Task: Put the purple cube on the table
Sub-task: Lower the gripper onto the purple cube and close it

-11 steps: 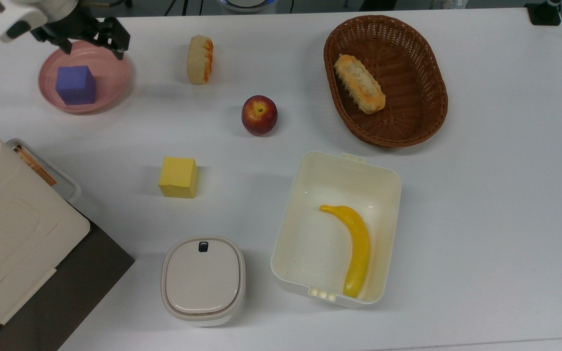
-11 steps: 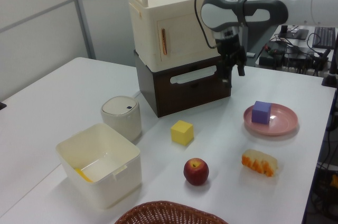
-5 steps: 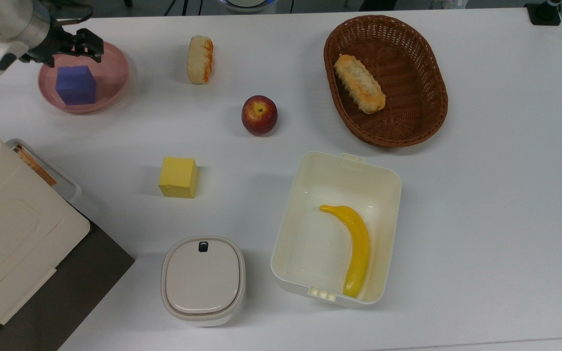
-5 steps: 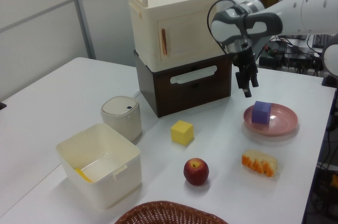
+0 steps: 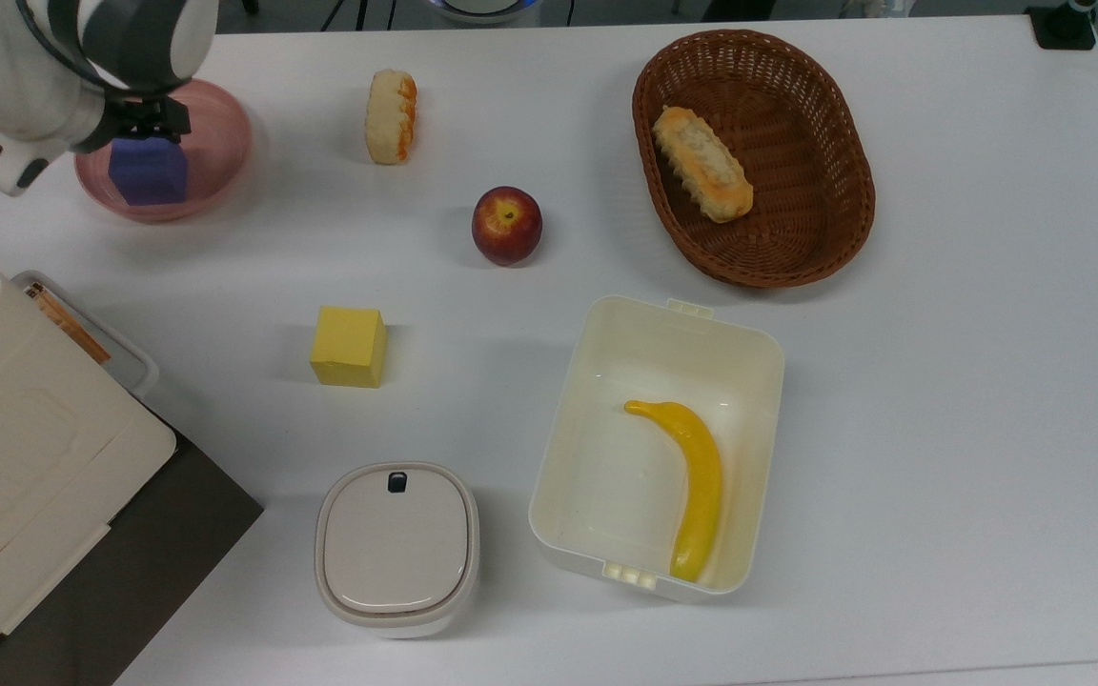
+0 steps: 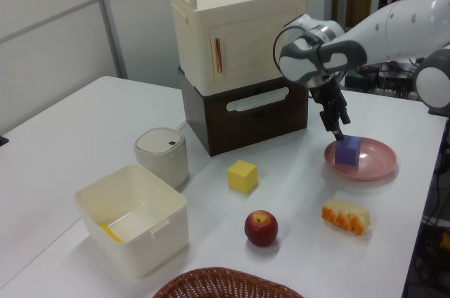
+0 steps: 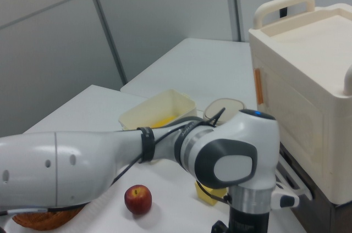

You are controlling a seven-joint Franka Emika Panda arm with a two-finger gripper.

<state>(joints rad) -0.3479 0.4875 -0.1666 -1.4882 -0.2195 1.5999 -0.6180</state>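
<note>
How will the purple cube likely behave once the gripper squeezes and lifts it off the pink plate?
The purple cube looks matte and soft-edged, so it probably gives slightly and grips without slipping. It is likely light for its size. Flat faces mean it should sit still, not roll, though the shallow pink plate may shift if it is nudged sideways.

Grey panelled walls (image 6: pixel 63 24) with metal seams behind the white desk (image 5: pixel 940 381); cluttered workbench with cables (image 6: pixel 394 73) at the left view's right, even indoor light.

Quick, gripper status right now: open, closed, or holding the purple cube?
Gripper: just above the purple cube, which sits on the pink plate; it is open.
</note>
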